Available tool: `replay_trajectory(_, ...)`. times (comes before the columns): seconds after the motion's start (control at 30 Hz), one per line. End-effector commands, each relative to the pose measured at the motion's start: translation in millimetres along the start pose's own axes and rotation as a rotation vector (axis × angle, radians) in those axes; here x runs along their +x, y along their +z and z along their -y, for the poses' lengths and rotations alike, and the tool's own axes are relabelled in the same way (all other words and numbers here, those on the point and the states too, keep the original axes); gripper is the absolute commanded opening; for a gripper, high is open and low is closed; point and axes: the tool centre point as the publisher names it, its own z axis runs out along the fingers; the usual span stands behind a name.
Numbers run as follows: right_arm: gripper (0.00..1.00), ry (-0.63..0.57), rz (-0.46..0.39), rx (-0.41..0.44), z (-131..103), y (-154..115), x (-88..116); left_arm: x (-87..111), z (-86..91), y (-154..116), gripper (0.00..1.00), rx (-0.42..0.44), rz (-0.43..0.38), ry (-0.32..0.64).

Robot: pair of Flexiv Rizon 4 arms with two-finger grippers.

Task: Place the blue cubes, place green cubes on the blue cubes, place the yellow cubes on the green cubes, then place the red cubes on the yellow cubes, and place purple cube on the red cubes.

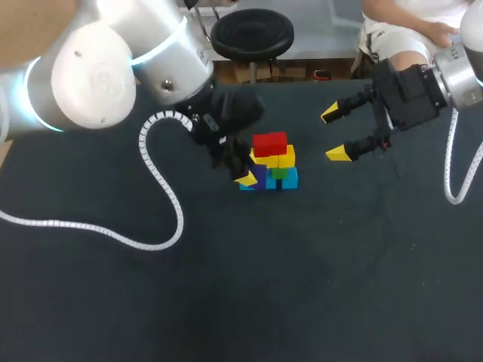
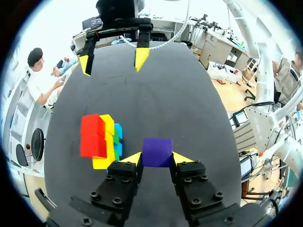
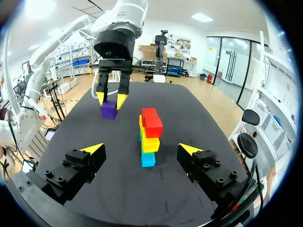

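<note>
**last step: purple cube gripped beside a four-colour stack**

head view, dark surface (image 1: 226, 302). centre of frame: the stack (image 1: 275, 162), built w/ blue cubes (image 1: 290, 180) at the base, green cubes (image 1: 282, 173) on them, yellow cubes (image 1: 283, 158) above, red cubes (image 1: 269, 143) on top. layers sit a bit staggered, not flush; the green layer mostly hidden between its neighbours.

left arm (image 1: 90, 75) comes in from upper left and reaches to centre frame. left jaws are clenched on the purple cube (image 2: 157, 152), one yellow tip on each side face. the cube is just left of the stack's lower layers in the head view, close beside it but apart. it hangs well above the surface.

right arm (image 1: 453, 75) enters at upper right; right jaws are spread wide, holding nothing, off to the right of the stack and well apart from it.

judgement: four layers done, so the step in hand is the final one, purple onto red. next move calls for a lift clear of the red layer, a short sideways shift over the top, a slow descent, then release. approx. centring matters, since the offset layers could tip w/ a sideways nudge.

the purple cube looks solid, matte, sharp-edged, about the same size as the others.
</note>
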Motion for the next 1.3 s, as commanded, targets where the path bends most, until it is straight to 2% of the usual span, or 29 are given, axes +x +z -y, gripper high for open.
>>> replay_trajectory(0.03,1.00,-0.001,0.001,0.002,-1,0,0,-0.6,-8.6,-11,0.00,0.005,-0.003,-0.015)
replay_trajectory(0.23,1.00,-0.001,0.001,0.002,-1,0,0,0.6,-20.5,-27,0.00,-0.022,0.009,-0.035)
replay_trajectory(0.6,1.00,-0.001,0.001,0.002,-1,0,0,0.1,-44.6,-38,0.00,-0.032,-0.016,-0.063)
replay_trajectory(1.3,1.00,-0.001,0.001,0.002,-1,0,0,0.1,-44.6,-38,0.00,-0.032,-0.016,-0.063)
